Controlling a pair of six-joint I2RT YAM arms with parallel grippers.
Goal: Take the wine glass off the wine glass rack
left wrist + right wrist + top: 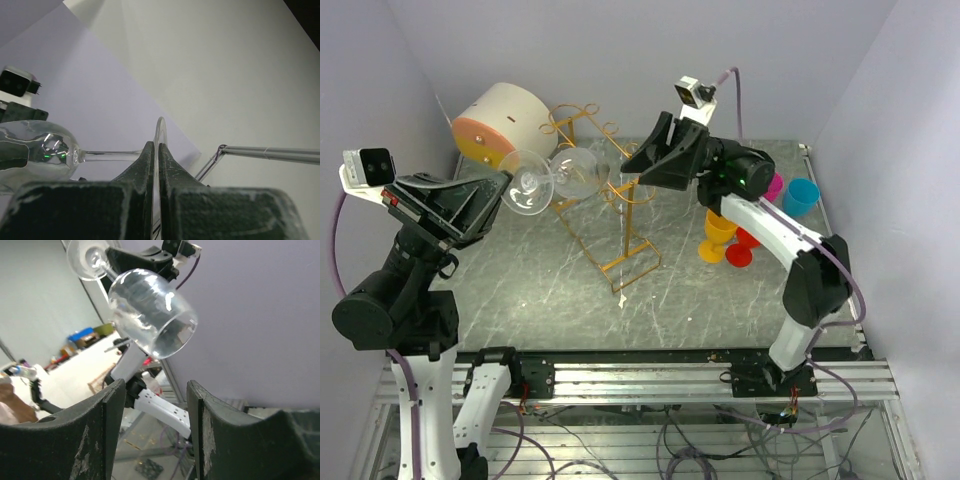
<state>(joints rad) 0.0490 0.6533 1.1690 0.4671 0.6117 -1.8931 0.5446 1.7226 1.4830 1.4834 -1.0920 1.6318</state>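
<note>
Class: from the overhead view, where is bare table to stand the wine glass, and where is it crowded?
Bare: table between the wine glass rack and near rail. Crowded: the cups at right, the drum at back left.

Clear wine glass (pixel 575 172); rack (pixel 624 240) apparently gold; table (pixel 540 290) grey-veined.

Top view looks down; both wrist views tilt upward, sharing the wine glass (pixel 150 315).
</note>
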